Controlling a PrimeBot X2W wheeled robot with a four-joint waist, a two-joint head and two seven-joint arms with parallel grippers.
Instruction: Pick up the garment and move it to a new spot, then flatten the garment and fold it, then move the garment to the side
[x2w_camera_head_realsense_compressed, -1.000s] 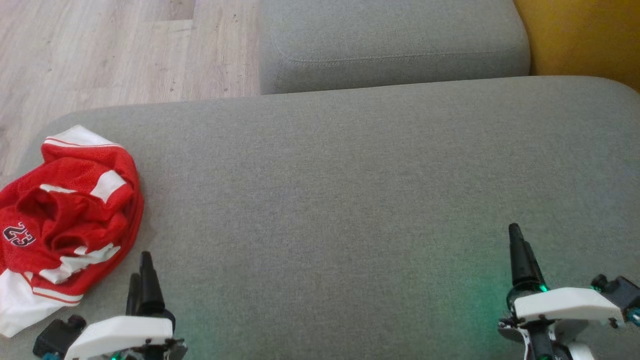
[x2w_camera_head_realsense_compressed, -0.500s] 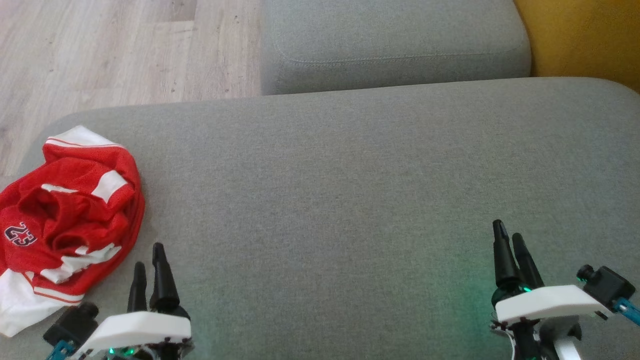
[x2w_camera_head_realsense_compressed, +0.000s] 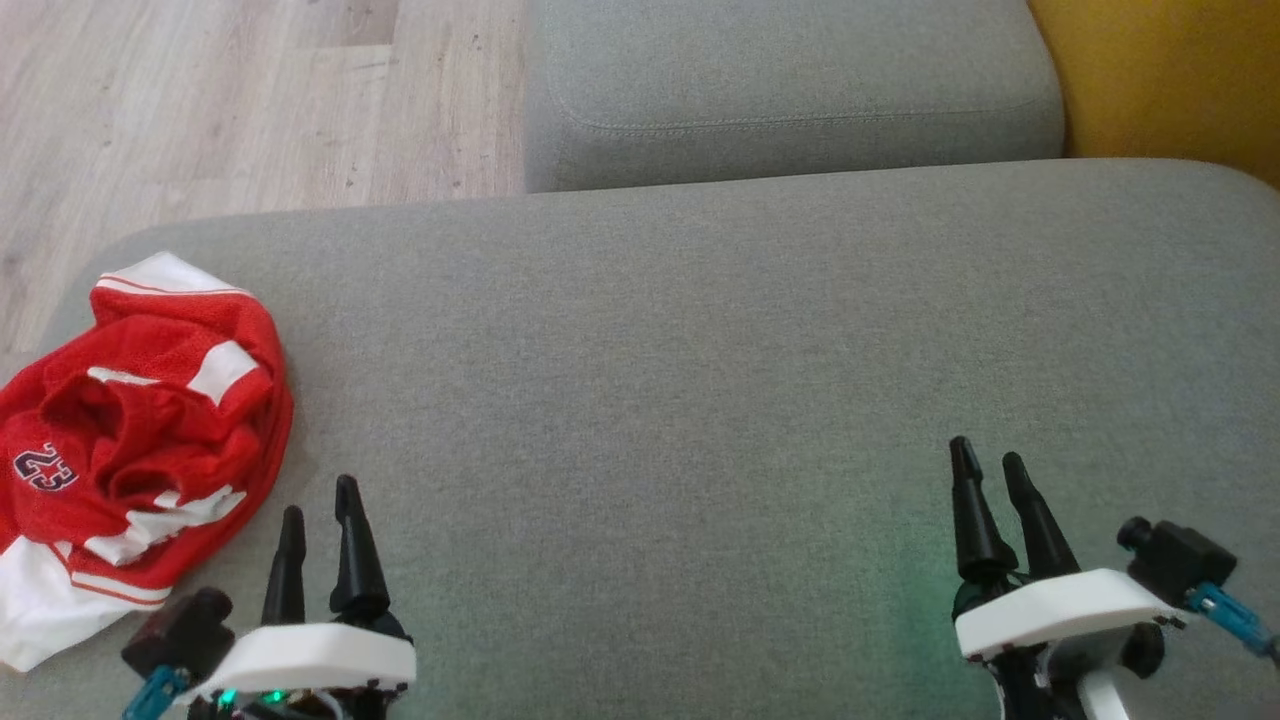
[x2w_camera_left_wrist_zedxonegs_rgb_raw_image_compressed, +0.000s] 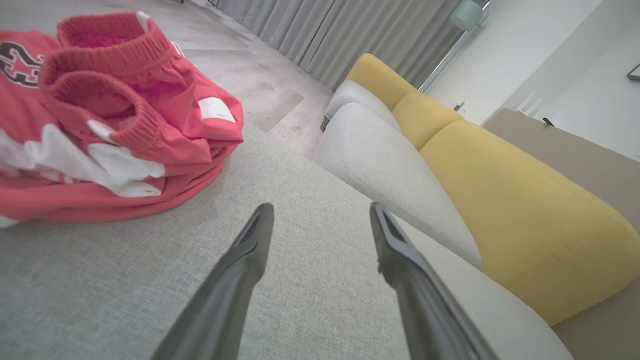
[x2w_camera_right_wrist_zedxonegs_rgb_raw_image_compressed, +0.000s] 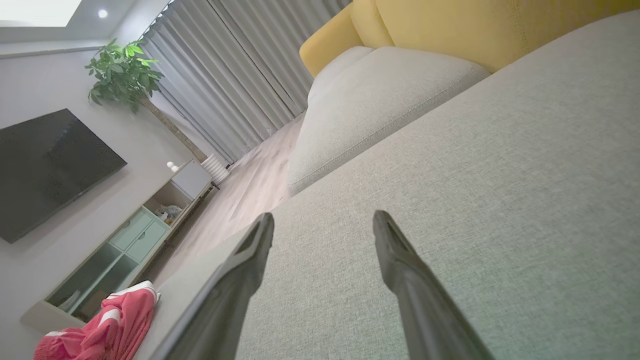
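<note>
The garment (x2w_camera_head_realsense_compressed: 140, 430) is a crumpled red and white mesh jersey with a dark number on it. It lies in a heap at the left end of the grey sofa seat (x2w_camera_head_realsense_compressed: 700, 350). My left gripper (x2w_camera_head_realsense_compressed: 318, 495) hovers open just right of the heap, with nothing between its fingers. The left wrist view has the garment (x2w_camera_left_wrist_zedxonegs_rgb_raw_image_compressed: 100, 115) up and to the left of my left gripper (x2w_camera_left_wrist_zedxonegs_rgb_raw_image_compressed: 320, 212). My right gripper (x2w_camera_head_realsense_compressed: 987, 455) is open and empty over bare cushion at the lower right. From the right wrist, the garment (x2w_camera_right_wrist_zedxonegs_rgb_raw_image_compressed: 105, 325) lies far off at the lower left, beyond my right gripper (x2w_camera_right_wrist_zedxonegs_rgb_raw_image_compressed: 322, 220).
A second grey cushion (x2w_camera_head_realsense_compressed: 790, 90) sits behind the seat, with a yellow backrest (x2w_camera_head_realsense_compressed: 1160, 70) to the right. Pale wood floor (x2w_camera_head_realsense_compressed: 220, 110) lies beyond the seat's left and far edges. A television (x2w_camera_right_wrist_zedxonegs_rgb_raw_image_compressed: 45, 170), a plant (x2w_camera_right_wrist_zedxonegs_rgb_raw_image_compressed: 122, 75) and a low cabinet (x2w_camera_right_wrist_zedxonegs_rgb_raw_image_compressed: 125, 240) stand across the room.
Both grippers have turned so that each pair of fingers now shows apart. The left gripper has shifted right, the right gripper left and slightly up. The garment has not moved.
</note>
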